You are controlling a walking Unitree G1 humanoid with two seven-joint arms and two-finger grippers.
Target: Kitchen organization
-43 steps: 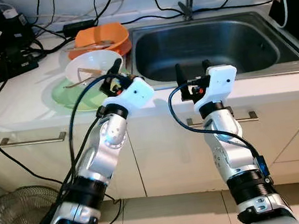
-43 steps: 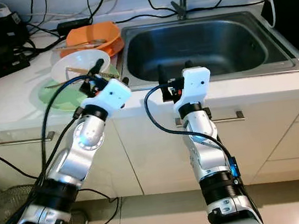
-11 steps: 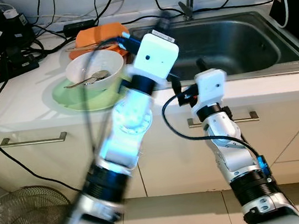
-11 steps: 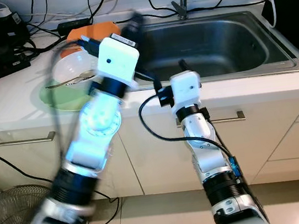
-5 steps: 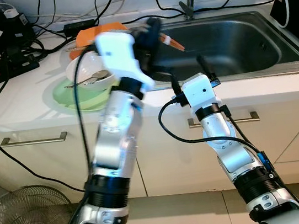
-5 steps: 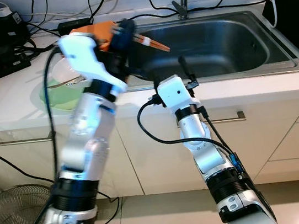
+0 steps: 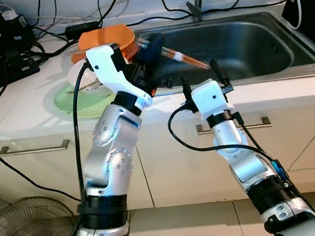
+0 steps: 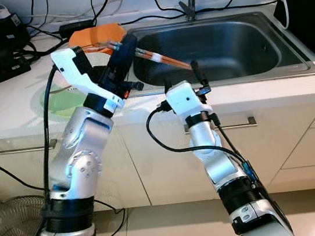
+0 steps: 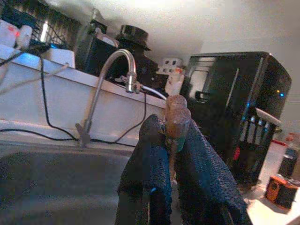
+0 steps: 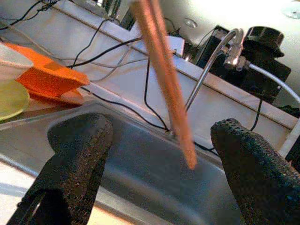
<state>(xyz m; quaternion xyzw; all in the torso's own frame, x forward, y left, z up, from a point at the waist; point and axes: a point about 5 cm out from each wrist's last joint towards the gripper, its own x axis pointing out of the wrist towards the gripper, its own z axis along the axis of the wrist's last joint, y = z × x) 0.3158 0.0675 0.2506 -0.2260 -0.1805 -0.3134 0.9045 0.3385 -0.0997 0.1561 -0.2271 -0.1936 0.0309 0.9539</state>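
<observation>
Currently, your left gripper (image 7: 152, 41) grips the chopsticks (image 7: 184, 59) over the sink (image 7: 264, 38), tips pointing to 4 o'clock. Your right gripper (image 10: 140, 154) hangs spread below them. Bowl (image 7: 78, 76) and plates (image 7: 76, 100) remain at 9 o'clock, unsorted.
</observation>
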